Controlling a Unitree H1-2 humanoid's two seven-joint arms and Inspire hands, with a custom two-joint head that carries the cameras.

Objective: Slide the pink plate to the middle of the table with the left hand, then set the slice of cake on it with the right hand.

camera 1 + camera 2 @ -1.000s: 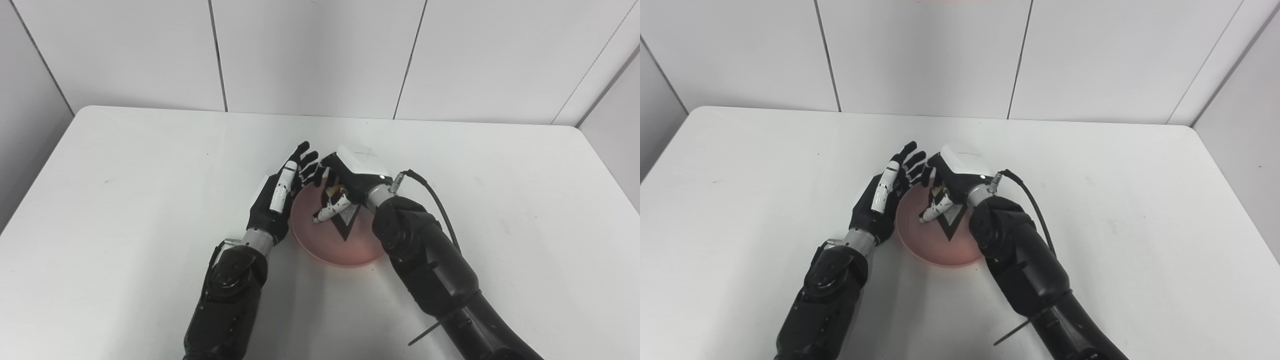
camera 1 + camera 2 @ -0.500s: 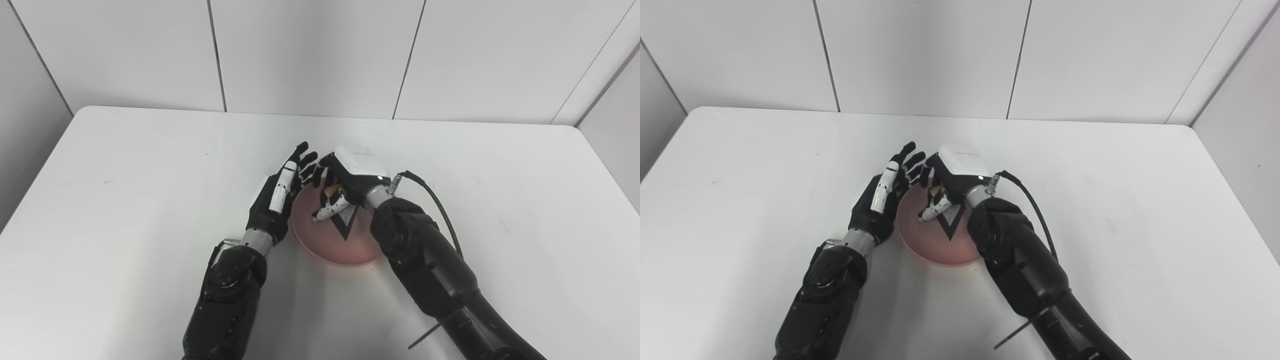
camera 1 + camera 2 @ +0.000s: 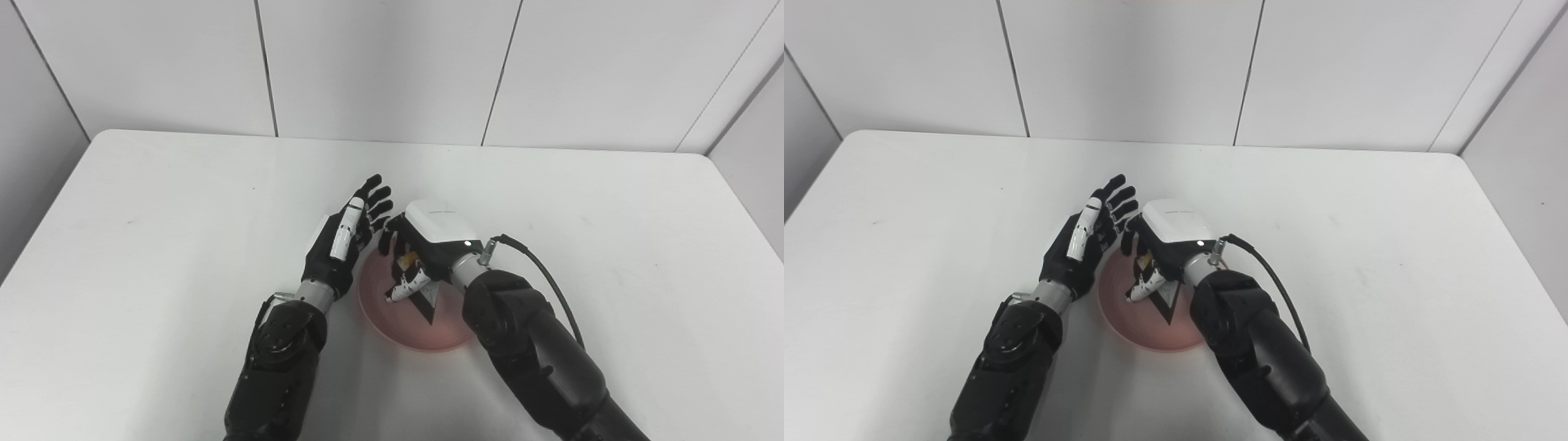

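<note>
Two black arms enter from the bottom edge onto the white table; no writing, brand or label can be read anywhere; nearest lies the pink plate, around mid-table; over its far half the right hand curls down, fingers closed on the slice of cake, a yellowish bit showing beneath the white-backed palm; just left of the plate's rim the left hand stands edge-on, fingers spread and straight, grasping nothing; behind, pale wall panels.
</note>
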